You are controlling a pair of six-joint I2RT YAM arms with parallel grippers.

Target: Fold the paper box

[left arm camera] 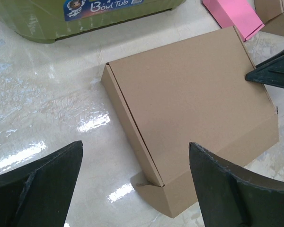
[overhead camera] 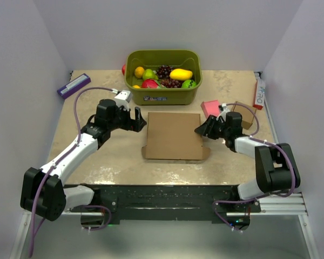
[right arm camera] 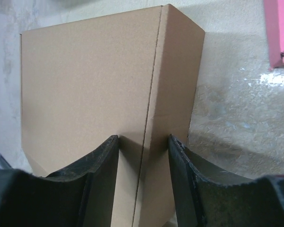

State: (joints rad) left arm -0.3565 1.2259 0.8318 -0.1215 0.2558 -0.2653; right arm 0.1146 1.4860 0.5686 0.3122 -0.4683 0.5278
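The paper box (overhead camera: 173,135) lies flat in the middle of the table, lid down but its front flap and side ears not tucked in. It also shows in the left wrist view (left arm camera: 194,94) and the right wrist view (right arm camera: 90,80). My left gripper (overhead camera: 136,120) is open and empty, just off the box's far left corner; in its own view its jaws (left arm camera: 135,144) stand wide apart over the box's left edge. My right gripper (overhead camera: 203,129) is at the box's right edge. Its jaws (right arm camera: 143,137) are apart, astride the seam between lid and side wall, clamping nothing.
A green tub (overhead camera: 163,97) of toy fruit stands just behind the box. A pink block (overhead camera: 209,108) and a small brown box (overhead camera: 247,116) lie at the right. A purple pack (overhead camera: 73,85) lies at the far left, a red-white tube (overhead camera: 258,93) at the far right.
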